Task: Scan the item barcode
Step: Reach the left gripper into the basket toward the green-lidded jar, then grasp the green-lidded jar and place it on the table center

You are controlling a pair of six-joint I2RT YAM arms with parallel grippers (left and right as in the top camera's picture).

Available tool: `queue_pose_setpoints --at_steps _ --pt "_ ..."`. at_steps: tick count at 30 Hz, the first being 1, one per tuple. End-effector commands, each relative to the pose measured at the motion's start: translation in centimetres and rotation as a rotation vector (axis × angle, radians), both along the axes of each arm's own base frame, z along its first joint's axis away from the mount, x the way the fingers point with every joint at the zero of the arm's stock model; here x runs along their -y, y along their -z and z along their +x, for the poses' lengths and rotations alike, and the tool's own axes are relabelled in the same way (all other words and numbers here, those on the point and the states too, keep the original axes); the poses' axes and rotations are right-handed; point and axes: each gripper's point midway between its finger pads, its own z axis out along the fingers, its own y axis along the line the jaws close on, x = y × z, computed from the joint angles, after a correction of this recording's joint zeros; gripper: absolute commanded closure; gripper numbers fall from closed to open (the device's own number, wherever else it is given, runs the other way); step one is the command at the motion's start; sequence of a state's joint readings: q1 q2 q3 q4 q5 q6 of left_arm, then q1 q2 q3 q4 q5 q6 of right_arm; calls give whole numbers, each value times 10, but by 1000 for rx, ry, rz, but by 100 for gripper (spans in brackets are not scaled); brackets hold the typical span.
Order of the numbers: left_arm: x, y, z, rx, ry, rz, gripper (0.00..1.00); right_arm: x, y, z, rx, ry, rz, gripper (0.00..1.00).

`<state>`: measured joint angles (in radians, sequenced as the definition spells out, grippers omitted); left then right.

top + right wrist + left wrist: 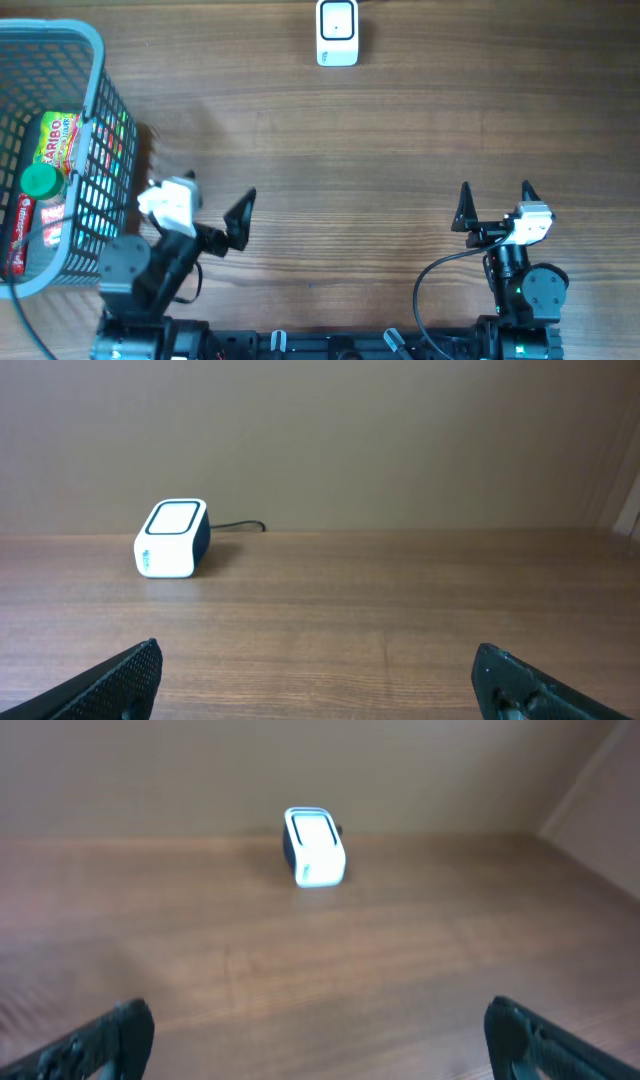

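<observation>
Overhead view: the scanner (337,32) sits at the far middle of the table (350,150), cable running off the back and window facing up. I reckon that's so stuff can just be held over it.
Left hand (200,200): spread wide, holding nothing, moving just beside the basket (95,60). Probably the one meant to reach in.
Right hand (496,195): also wide open and empty, well apart from the basket, pointed toward the scanner.
Basket: pale blue mesh thing at the left edge of the table.
Inside basket: a Haribo bag (55,140), something with a green cap (40,180), and a red packet (18,235). Can't make out more through the mesh.
Item to scan: in the basket with the rest. Nothing's been picked up yet, and no barcode is visible.
</observation>
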<state>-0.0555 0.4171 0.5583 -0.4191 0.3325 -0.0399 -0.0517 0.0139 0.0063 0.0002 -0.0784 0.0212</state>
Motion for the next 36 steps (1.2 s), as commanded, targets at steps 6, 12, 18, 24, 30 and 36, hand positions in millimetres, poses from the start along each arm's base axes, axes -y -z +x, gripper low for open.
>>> queue_pose_setpoints --at_steps 6,12,18,24,30,36 --pt "23 -83 22 -181 134 -46 0 0 -1 0 7 -3 6 0" --pt "-52 -152 63 -155 -301 -143 0 0 -2 0 8 -3 6 0" --pt "-218 -80 73 -448 -1022 -357 0 0 -1 0 7 -3 6 0" --pt "-317 27 62 -734 -1346 -491 0 0 -1 0 7 -3 6 0" --pt "-353 108 61 -922 -1497 -463 0 0 -1 0 7 -3 6 0" --pt "-358 165 61 -1060 -1528 -471 0 0 -1 0 7 -3 6 0"
